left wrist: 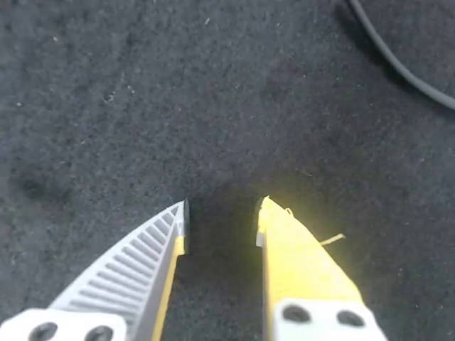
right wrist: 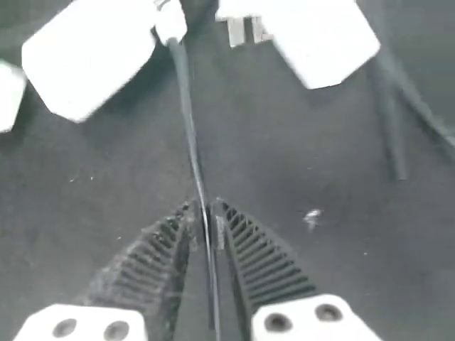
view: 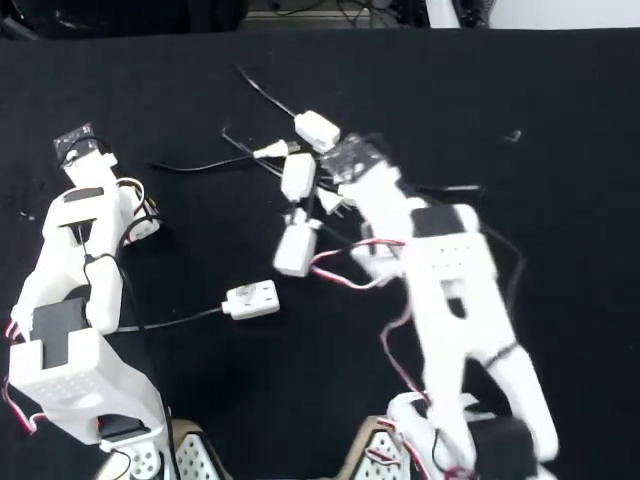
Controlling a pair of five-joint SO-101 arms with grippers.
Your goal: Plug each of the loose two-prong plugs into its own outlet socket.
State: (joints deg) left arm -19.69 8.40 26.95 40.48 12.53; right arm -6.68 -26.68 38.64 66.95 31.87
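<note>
Even light falls from above. The black surface [view: 580, 150] reads dull and dark, the white plug [right wrist: 320, 39] at upper right glares featureless, and a soft shadow lies before the left claw [left wrist: 222, 211].
</note>
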